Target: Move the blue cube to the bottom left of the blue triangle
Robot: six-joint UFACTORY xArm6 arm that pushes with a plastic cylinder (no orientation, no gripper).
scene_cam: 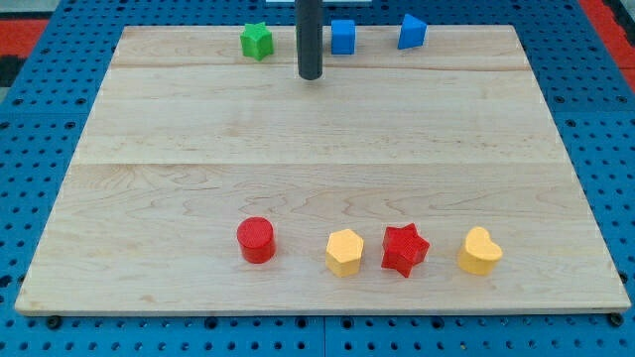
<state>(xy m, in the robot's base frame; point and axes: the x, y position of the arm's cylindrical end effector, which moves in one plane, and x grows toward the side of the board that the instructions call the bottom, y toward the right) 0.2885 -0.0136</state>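
The blue cube (342, 37) sits near the view's top edge of the wooden board, a little right of centre. The blue triangle (412, 32) lies to its right, apart from it by a small gap. My tip (311, 74) is the lower end of the dark rod, just left of and slightly below the blue cube, not touching it. A green star (256, 41) lies to the left of the rod.
Along the view's bottom stand a red cylinder (256, 240), a yellow hexagon (344, 252), a red star (404, 249) and a yellow heart (479, 251). The wooden board (317, 149) rests on a blue pegboard surface.
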